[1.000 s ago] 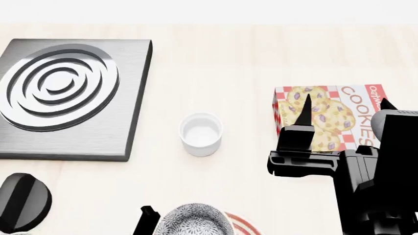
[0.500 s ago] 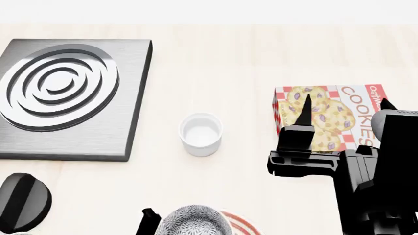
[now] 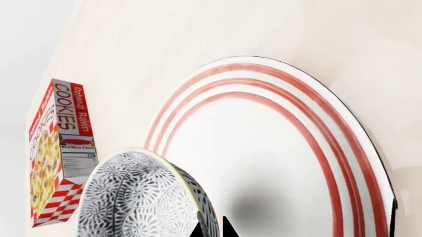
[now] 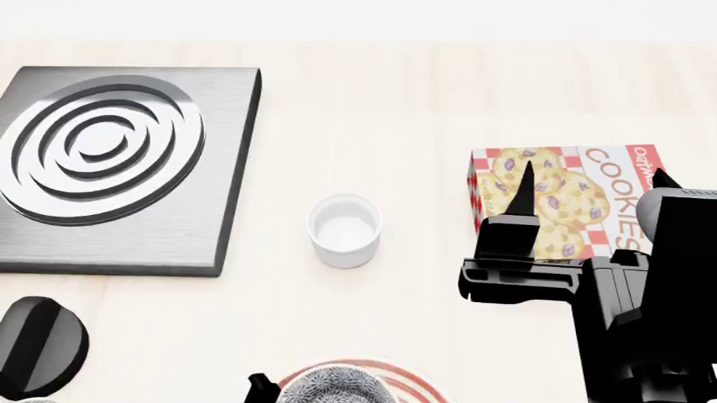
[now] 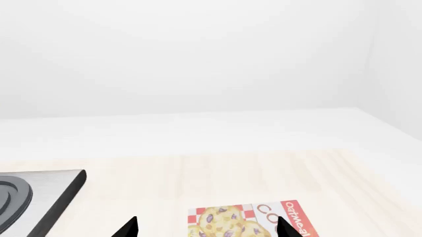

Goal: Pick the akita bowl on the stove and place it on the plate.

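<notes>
The akita bowl (image 3: 135,200), white with a grey-black floral pattern, hangs tilted over the plate (image 3: 283,138), a wide white plate with red rings, and casts a soft shadow on it. My left gripper (image 3: 212,229) is shut on the bowl's rim, one fingertip inside and one outside. In the head view only the bowl's top (image 4: 332,386) and a strip of the plate (image 4: 417,387) show at the near edge. The stove (image 4: 112,159) lies bare at the far left. My right gripper (image 4: 593,172) hangs open and empty above the cookie box.
A small plain white cup (image 4: 344,228) stands mid-table between the stove and the cookie box (image 4: 560,201). The stove's black knob (image 4: 39,344) sits near the front left. The right wrist view shows the cookie box (image 5: 250,219) and a stove corner (image 5: 39,197).
The bowl, held in my left gripper, has sunk towards the near edge of the head view, and more of the plate's red rim shows behind it. The right arm has not moved.
</notes>
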You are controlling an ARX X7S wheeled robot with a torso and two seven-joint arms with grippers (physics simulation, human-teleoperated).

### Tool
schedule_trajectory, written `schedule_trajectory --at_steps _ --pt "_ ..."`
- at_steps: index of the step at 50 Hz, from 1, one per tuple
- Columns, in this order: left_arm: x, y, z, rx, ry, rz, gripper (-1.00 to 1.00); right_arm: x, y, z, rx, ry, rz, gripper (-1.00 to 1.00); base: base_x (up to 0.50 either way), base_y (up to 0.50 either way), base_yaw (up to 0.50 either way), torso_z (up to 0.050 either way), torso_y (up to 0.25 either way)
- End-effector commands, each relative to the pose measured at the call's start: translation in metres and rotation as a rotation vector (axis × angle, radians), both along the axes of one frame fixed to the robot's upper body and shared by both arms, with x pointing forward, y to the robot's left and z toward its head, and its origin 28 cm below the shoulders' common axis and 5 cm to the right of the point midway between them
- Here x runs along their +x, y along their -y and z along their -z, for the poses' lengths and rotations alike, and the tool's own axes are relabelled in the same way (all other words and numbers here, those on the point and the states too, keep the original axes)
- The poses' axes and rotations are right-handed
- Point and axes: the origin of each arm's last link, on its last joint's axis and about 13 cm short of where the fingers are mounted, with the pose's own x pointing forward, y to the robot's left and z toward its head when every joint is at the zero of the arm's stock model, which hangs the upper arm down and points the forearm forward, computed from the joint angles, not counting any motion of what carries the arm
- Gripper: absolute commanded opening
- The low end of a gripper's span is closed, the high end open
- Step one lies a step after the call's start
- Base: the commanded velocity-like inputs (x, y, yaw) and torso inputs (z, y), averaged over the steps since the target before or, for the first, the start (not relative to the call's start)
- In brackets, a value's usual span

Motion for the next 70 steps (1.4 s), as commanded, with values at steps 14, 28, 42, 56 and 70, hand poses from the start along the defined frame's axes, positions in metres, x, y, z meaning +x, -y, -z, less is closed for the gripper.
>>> schedule_trajectory --at_steps 14,28,42,56,70 --pt "-0.001 0.001 0.005 -0.018 0.01 0.005 -1.0 0.0 0.0 0.0 0.0 -0.001 0.0 1.0 0.0 0.0 0.0 0.001 0.0" --pt "-0.001 0.001 0.007 -0.016 0.029 -0.009 -1.0 0.0 0.0 0.0 0.0 0.0 0.0 1.0 0.0 0.0 0.0 0.0 0.001" --pt "-0.002 0.005 0.004 -0.045 0.057 -0.005 1.0 0.0 0.0 0.0 0.001 -0.005 -0.006 1.0 0.0 0.0 0.0 0.0 0.0" --pt "-0.006 0.011 -0.009 -0.126 0.067 0.008 1.0 -0.001 -0.001 -0.001 0.002 -0.007 -0.007 1.0 0.0 0.0 0.0 0.0 0.0" --pt "-0.006 0.017 -0.013 -0.166 0.081 0.017 1.0 -0.001 -0.001 -0.001 0.002 -0.007 -0.005 1.0 0.0 0.0 0.0 0.0 0.0"
